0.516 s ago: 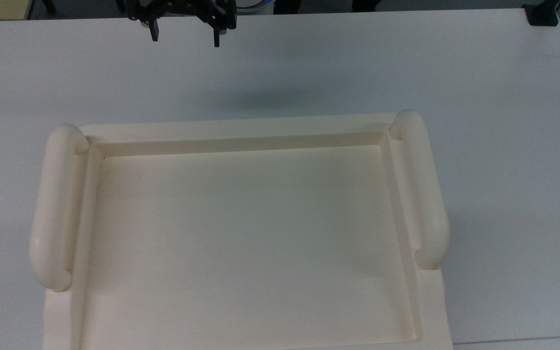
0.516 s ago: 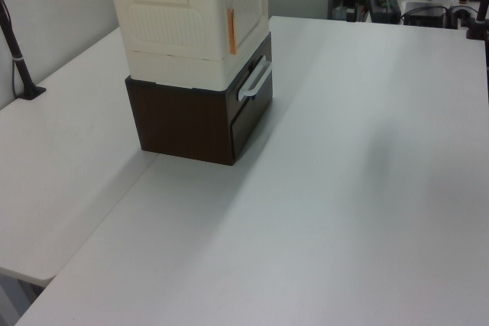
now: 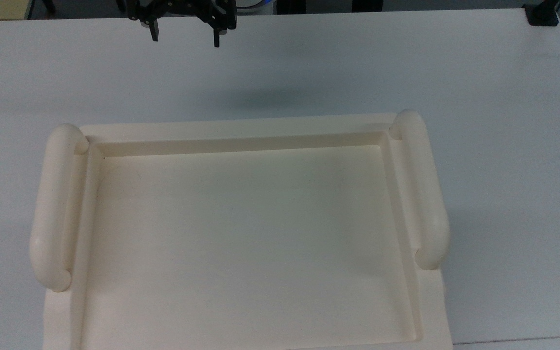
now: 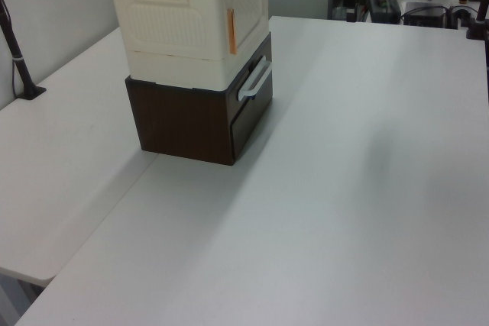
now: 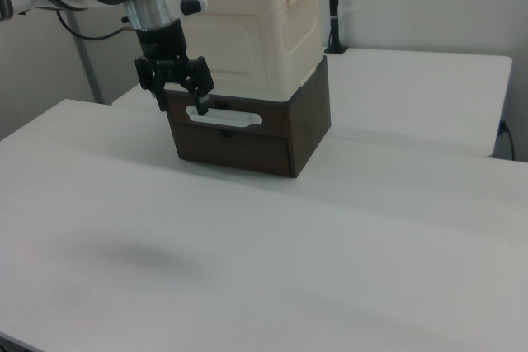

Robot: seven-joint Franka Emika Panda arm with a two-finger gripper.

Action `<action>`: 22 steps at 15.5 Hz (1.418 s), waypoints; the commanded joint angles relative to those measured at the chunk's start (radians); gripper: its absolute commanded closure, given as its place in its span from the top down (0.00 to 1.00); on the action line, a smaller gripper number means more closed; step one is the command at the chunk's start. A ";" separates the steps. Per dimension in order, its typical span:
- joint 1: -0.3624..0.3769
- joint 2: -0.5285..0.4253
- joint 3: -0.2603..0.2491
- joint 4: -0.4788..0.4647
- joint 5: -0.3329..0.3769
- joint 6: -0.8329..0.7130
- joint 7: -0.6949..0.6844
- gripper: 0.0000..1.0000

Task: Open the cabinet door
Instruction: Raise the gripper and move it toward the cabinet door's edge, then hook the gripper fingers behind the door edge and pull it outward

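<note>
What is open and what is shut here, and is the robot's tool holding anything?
cabinet door: shut, flat against the cream cabinet's front.
tool: open, holding nothing, hanging in the air in front of the cabinet.
dark drawer: pushed in, its white handle untouched.
recessed top: nothing lying in it.
</note>
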 commanded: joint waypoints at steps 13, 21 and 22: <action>0.167 0.131 -0.003 0.158 0.090 0.319 0.134 1.00; 0.236 0.224 -0.006 0.248 0.063 0.563 0.204 1.00; 0.239 0.227 -0.006 0.245 0.050 0.600 0.204 1.00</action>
